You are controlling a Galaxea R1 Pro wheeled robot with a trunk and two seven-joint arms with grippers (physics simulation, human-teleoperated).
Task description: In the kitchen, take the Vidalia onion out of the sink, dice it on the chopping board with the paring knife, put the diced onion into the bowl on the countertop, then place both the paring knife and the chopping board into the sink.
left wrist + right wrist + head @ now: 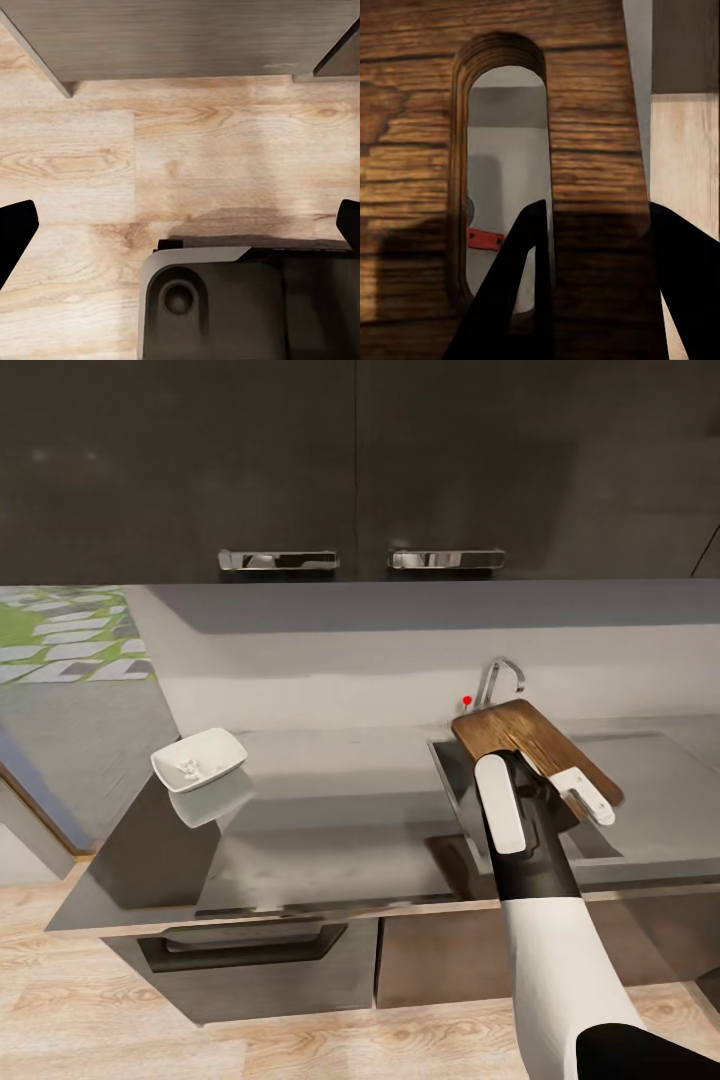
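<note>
My right gripper is shut on the dark-brown chopping board, which hangs tilted over the grey sink. In the right wrist view the gripper has one finger through the board's handle hole and the other past its edge. Through that hole a red strip, apparently the paring knife's handle, lies on the basin floor. The white bowl stands at the left end of the countertop with pale diced onion bits in it. My left gripper is open, pointing at the floor.
A chrome faucet with a red knob rises behind the board. Dark upper cabinets with chrome handles hang above. A drawer with a dark bar handle sits under the counter. The robot's base rests on the wooden floor.
</note>
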